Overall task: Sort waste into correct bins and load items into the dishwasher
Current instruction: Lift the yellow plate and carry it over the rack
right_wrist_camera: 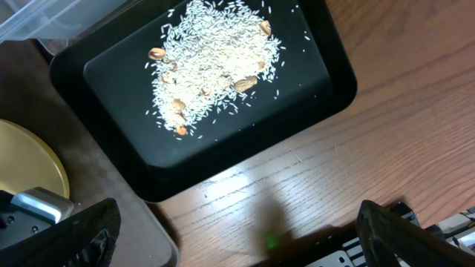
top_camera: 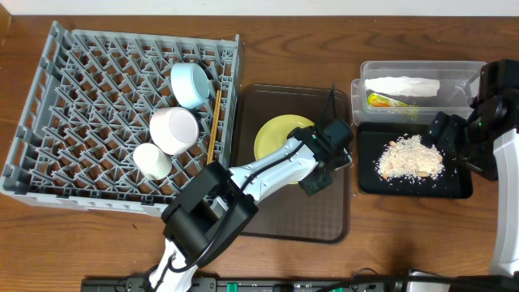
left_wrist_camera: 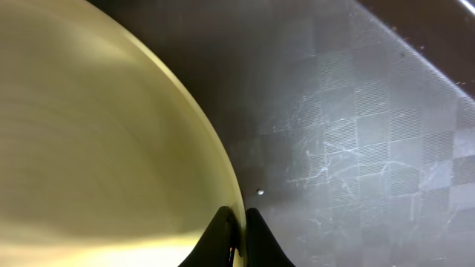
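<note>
Step in hand: loading the rack, judged to be the last piece; the waste looks already sorted

- Plate (top_camera: 278,136): round, pale yellow, lying on the brown tray (top_camera: 292,219) toward its far edge, middle of the tabletop (top_camera: 389,243)
- Left end effector (left_wrist_camera: 237,239): fingers together, clamped on the plate's right rim; in the left wrist view the rim runs straight down between the two tips, and the plate spreads away to the left of them
- Right end effector (right_wrist_camera: 237,241): fingers wide apart, holding nothing, hanging by the right edge of the black tray (top_camera: 413,185)
- Rack (top_camera: 89,89): grey, pegged, at the tabletop's left edge; it holds a blue bowl (top_camera: 190,83), a white bowl (top_camera: 174,130), a cup (top_camera: 152,160) and chopsticks (top_camera: 214,126), all along its right side
- Clear tub (top_camera: 413,67): far right corner of the tabletop; napkin (top_camera: 401,85) and wrapper (top_camera: 385,101) inside
- Rice (top_camera: 409,156): heaped in the black tray, just in front of the tub

Next move, as a judgement: lift the plate off the brown tray by its rim and carry it left over the rack's right wall to a free row of pegs, clear of the bowls. A thin rim pinch on a wide plate may let it tilt or slip
</note>
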